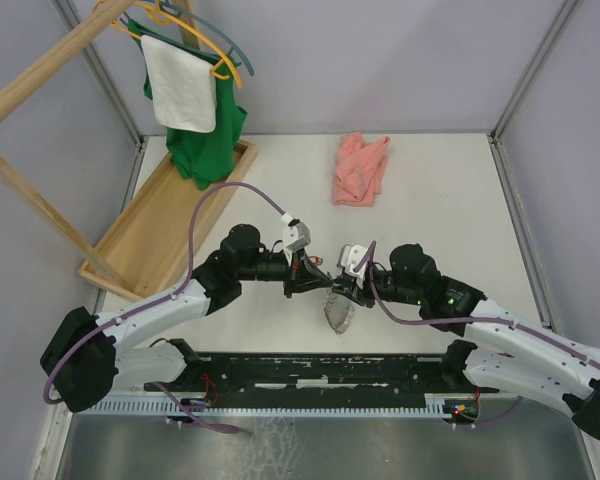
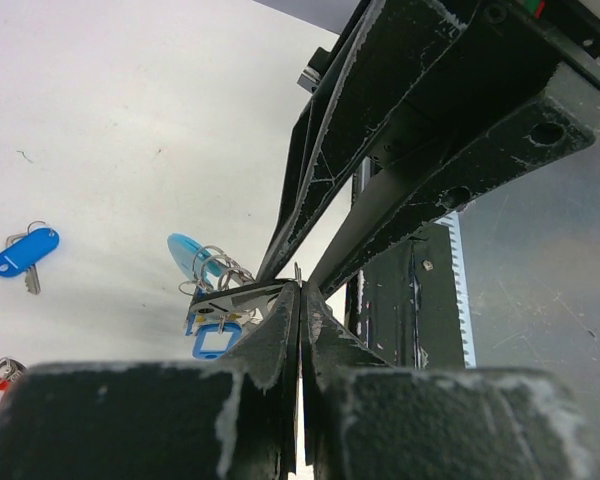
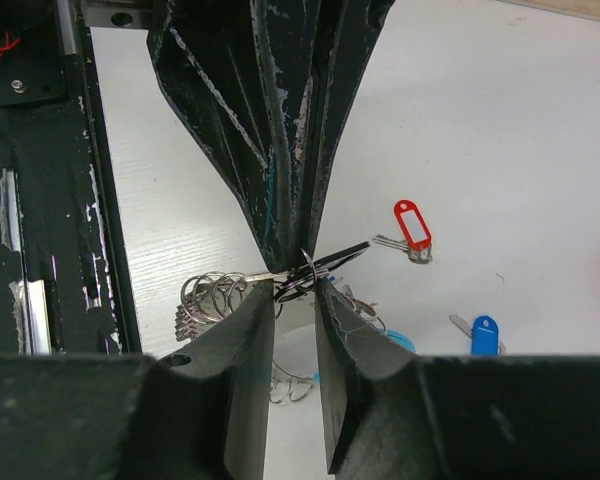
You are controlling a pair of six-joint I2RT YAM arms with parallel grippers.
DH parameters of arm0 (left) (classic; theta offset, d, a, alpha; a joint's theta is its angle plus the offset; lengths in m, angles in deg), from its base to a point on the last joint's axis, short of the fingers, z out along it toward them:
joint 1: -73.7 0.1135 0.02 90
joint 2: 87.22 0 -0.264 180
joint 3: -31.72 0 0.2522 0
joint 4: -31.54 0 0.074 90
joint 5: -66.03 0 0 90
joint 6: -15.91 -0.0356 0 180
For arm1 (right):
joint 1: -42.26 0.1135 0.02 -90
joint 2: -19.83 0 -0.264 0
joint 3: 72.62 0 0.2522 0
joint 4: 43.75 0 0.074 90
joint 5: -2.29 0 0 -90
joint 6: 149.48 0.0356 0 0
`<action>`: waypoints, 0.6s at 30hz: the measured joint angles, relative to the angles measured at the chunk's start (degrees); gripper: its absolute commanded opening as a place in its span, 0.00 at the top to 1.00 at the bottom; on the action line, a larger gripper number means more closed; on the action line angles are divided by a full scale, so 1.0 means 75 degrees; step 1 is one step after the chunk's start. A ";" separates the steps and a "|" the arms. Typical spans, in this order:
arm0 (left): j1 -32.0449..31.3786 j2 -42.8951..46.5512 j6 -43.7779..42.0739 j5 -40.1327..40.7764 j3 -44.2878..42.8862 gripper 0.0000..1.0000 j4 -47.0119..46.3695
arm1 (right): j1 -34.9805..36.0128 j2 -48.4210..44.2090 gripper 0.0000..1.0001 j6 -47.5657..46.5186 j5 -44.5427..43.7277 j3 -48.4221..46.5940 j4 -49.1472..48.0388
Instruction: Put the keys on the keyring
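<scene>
Here, the left gripper pinching the keyring above the table

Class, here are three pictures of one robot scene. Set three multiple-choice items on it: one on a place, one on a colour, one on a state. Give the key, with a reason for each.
1. Where does the pink cloth lie?
A. In the tray
B. On a hanger
C. On the table, right of the tray

2. What colour is the shirt on the hanger?
A. Green
B. Red
C. Blue

3. How do the left jaws stand?
A. Wide open
B. Shut together
C. Out of view

Key:
1 C: the pink cloth lies on the table, apart from the tray on its left.
2 A: the shirt behind the white towel is green.
3 B: the left wrist view shows no gap between the tips.
</scene>
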 measured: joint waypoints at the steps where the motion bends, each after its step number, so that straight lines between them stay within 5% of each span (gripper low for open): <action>1: 0.0000 0.0000 -0.0003 0.0012 0.0000 0.97 0.0000 | 0.0003 0.0000 0.74 0.0017 -0.0020 0.0009 -0.0038; 8: 0.0000 0.0009 -0.0006 0.0216 0.0000 0.97 0.0181 | 0.0020 -0.0012 0.99 -0.0023 -0.0216 0.0015 0.0012; 18: -0.0032 -0.0003 -0.0003 0.0530 0.0085 0.97 0.0227 | 0.0052 -0.0405 0.99 -0.0682 -0.0650 -0.0108 0.0822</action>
